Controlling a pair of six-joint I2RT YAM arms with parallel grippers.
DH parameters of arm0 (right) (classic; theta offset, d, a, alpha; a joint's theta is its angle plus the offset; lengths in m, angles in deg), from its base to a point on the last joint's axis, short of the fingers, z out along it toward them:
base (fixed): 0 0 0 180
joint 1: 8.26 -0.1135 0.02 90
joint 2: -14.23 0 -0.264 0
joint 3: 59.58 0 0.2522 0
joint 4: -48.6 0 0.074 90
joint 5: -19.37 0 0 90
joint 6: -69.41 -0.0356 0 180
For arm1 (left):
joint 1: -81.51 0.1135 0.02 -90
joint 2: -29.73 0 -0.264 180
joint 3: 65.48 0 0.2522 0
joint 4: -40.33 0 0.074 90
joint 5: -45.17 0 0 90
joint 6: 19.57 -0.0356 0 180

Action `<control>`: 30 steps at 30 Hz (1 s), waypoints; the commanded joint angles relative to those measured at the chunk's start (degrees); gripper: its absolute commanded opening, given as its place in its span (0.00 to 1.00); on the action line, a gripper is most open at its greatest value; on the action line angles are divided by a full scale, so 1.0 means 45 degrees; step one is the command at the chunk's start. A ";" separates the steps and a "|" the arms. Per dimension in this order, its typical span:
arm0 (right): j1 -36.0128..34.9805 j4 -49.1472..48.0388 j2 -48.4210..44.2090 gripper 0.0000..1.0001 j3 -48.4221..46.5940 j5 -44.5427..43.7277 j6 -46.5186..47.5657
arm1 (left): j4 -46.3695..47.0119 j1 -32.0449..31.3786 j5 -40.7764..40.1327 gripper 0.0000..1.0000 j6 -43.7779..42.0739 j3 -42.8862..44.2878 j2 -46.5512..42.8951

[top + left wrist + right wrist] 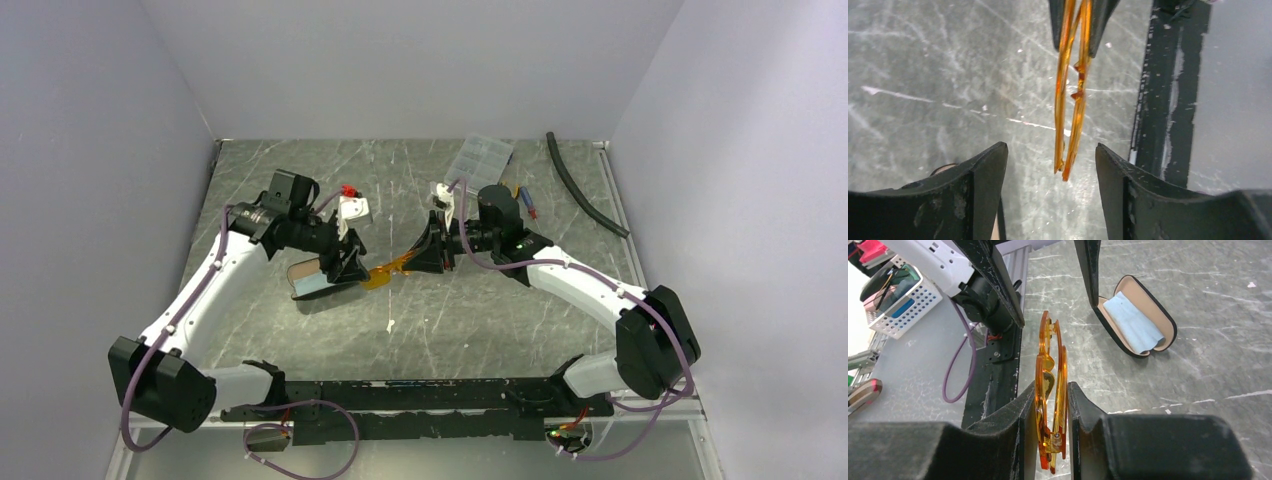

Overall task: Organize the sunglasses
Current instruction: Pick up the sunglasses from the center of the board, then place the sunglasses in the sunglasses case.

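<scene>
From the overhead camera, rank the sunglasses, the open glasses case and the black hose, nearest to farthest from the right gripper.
1. The sunglasses, clamped in the right gripper itself, sticking out to its left.
2. The glasses case, farther left, lying open.
3. The black hose, at the back right near the wall.

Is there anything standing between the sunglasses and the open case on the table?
Yes. The left gripper, open, straddles the free end of the sunglasses, and one of its fingers stands between them and the case. A blue cloth also lies inside the case.
</scene>
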State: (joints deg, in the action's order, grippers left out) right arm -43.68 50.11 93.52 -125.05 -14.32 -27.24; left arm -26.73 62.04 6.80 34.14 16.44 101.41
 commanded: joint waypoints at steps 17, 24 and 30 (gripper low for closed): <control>0.0429 0.1015 0.0562 0.11 -0.0466 -0.1782 -0.0257 | 0.0542 0.4908 -0.5382 0.74 -0.2776 -0.0145 0.3664; 0.0430 0.1118 0.0604 0.11 -0.0484 -0.1750 -0.0120 | 0.0836 0.5419 -0.5303 0.74 -0.3442 -0.0328 0.4913; 0.0430 0.1177 0.0546 0.11 -0.0418 -0.1780 -0.0011 | 0.0657 0.5793 -0.4938 0.63 -0.3680 -0.0074 0.5890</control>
State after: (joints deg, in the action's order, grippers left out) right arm -41.93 55.99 96.32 -125.05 -22.28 -28.49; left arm -23.41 87.11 -17.67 20.00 14.87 125.54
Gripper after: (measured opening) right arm 0.259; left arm 0.687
